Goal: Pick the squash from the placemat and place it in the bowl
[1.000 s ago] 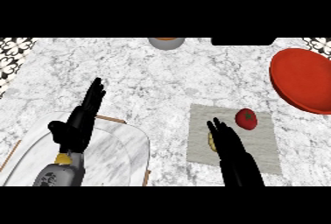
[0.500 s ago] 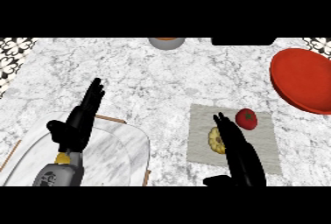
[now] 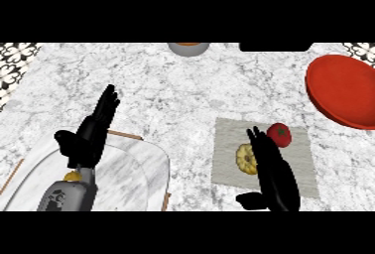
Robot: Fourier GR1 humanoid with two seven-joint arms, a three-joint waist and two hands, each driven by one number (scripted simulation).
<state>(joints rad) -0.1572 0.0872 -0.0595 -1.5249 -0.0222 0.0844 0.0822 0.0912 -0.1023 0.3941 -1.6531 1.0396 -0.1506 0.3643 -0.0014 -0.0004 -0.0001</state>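
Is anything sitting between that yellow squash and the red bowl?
Yes: a tomato lies on the placemat between the squash and the bowl. Nothing separates the right hand from the squash.

I look steeply down on a bench (image 3: 183, 94) of white marble with grey veining, which fills nearly my whole view. Beyond its far edge, at the left corner and again at the right, lies a black-and-white patterned surface (image 3: 18, 54). Floor or wall, I cannot tell. Light falls evenly across the stone.
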